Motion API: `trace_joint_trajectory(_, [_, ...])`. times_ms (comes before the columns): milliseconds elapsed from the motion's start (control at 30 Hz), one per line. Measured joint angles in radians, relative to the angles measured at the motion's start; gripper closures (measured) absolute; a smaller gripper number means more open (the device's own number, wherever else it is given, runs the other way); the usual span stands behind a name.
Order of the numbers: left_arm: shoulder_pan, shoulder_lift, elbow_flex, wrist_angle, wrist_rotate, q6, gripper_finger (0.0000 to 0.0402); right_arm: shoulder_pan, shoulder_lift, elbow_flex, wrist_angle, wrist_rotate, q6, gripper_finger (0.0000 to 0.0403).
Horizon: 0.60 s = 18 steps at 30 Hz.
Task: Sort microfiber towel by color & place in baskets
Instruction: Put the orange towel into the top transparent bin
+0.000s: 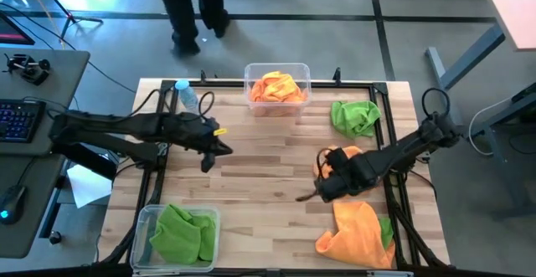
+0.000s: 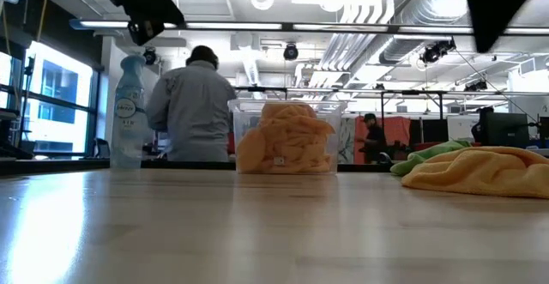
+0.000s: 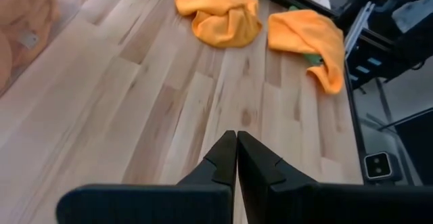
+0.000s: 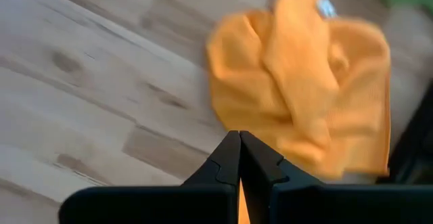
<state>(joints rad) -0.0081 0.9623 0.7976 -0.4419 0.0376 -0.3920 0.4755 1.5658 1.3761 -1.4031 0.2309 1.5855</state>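
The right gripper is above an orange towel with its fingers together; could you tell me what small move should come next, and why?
Probably open the fingers, then lower. The right gripper is shut and empty over the orange towel, which lies loose on the table, outside the basket of orange towels.

From above, the right arm (image 1: 394, 156) covers most of one orange towel (image 1: 347, 153) – only a scrap pokes out. A green towel (image 1: 386, 229) is mostly buried under the big orange one (image 1: 356, 227). Low down, both arms get cut off at the top edge, and the person (image 2: 190, 104) behind is half hidden by the table.
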Motion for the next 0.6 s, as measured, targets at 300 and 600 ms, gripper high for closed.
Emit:
trace_joint_trajectory(300, [-0.002,-0.027,-0.014,0.0,-0.001,0.005,0.0401,0.16,-0.044,-0.136,0.051,-0.164,0.367,0.0339])
trace_joint_trajectory(600, [-0.002,-0.019,-0.014,-0.002,-0.001,0.009,0.0401,0.313,-0.044,-0.257,0.175,-0.383,0.598,0.0272])
